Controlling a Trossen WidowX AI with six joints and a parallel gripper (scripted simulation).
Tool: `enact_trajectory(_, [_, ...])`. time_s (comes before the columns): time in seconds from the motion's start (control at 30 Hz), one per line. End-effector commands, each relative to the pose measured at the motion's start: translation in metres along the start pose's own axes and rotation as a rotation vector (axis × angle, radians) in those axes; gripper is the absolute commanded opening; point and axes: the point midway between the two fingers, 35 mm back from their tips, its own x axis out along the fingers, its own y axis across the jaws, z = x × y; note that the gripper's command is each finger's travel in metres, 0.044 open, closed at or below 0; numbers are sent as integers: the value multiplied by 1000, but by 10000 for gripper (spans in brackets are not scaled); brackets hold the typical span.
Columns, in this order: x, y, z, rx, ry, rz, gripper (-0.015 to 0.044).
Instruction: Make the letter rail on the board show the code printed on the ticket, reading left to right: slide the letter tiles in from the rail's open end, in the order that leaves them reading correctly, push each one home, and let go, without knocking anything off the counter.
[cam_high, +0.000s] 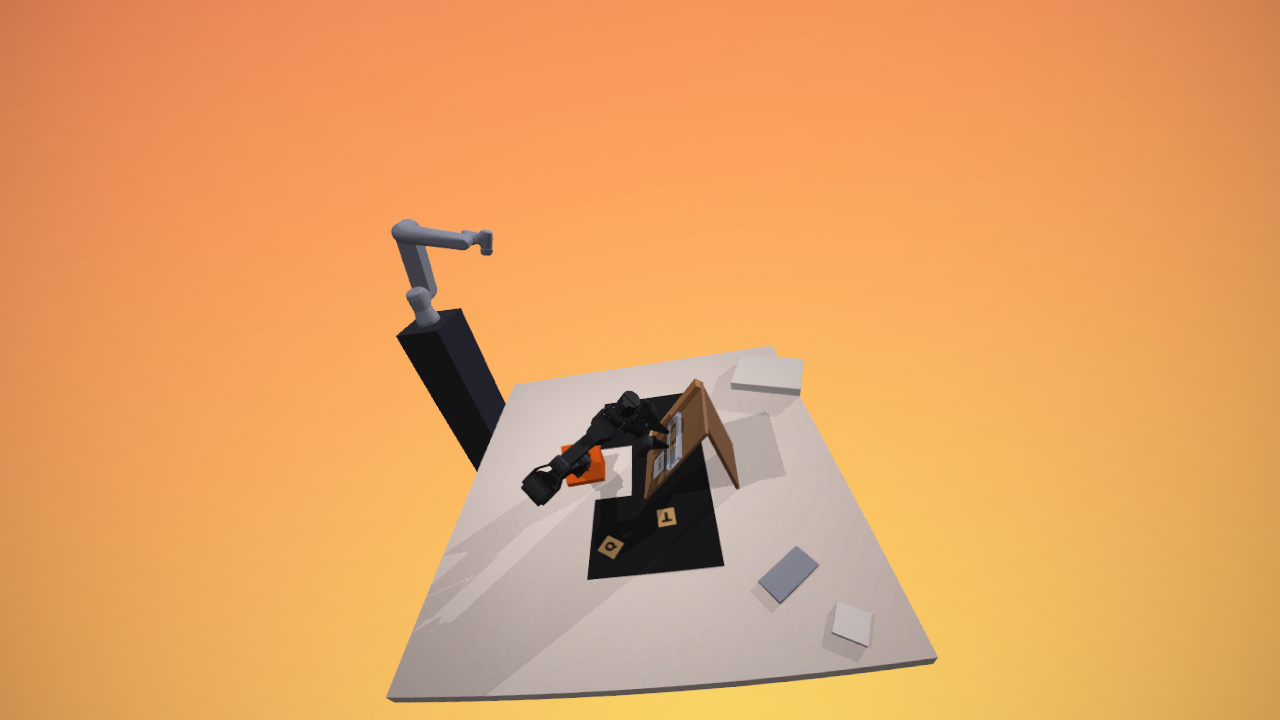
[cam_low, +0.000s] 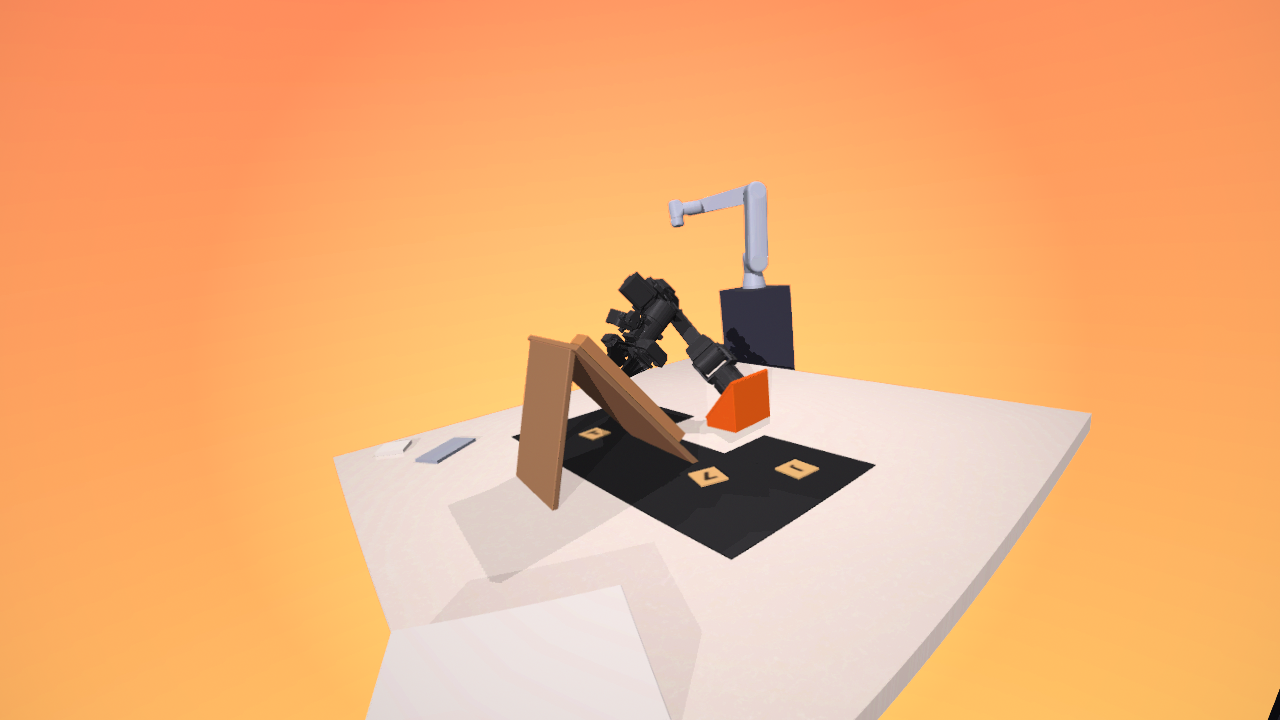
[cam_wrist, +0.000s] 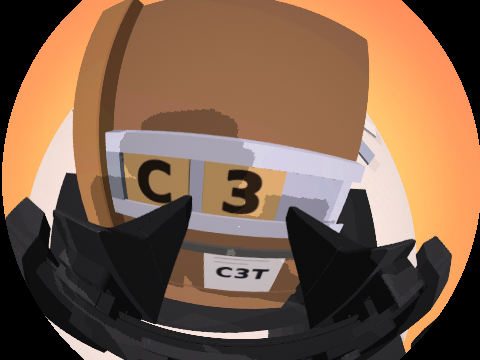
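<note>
The brown board (cam_high: 692, 420) (cam_low: 544, 420) (cam_wrist: 240, 75) leans up and carries the pale rail (cam_wrist: 300, 150). In the wrist view, the C tile (cam_wrist: 180, 175) sits at the rail's left and the 3 tile (cam_wrist: 270, 195) is right of it, with a narrow gap between. Bare channel shows right of the 3. The ticket (cam_wrist: 243, 286) below reads C3T. My gripper (cam_high: 667, 437) (cam_wrist: 240, 208) is open, its fingertips on either side of the 3 tile with a little slack. The T tile (cam_high: 665, 516) (cam_low: 594, 433) lies on the black mat (cam_high: 693, 550) (cam_low: 729, 537).
A Q tile (cam_high: 610, 546) lies near the T. Two more tiles (cam_low: 708, 476) (cam_low: 796, 468) lie at the mat's other end, their letters unclear. An orange block (cam_high: 586, 470) (cam_low: 750, 402) is at the arm's base. A grey slab (cam_high: 788, 574) and white block (cam_high: 852, 624) are off the mat.
</note>
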Motion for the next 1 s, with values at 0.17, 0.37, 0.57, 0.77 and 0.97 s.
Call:
enact_trajectory(0.17, [-6,0,-1,7,-3,-2,295])
enact_trajectory(0.37, [-10,1,-2,7,-3,-2,295])
enact_trajectory(0.57, [-13,1,-2,7,-2,-2,295])
enact_trajectory(0.77, [-16,2,-3,6,-2,-2,295])
enact_trajectory(0.97, [-19,2,-3,6,-2,-2,295])
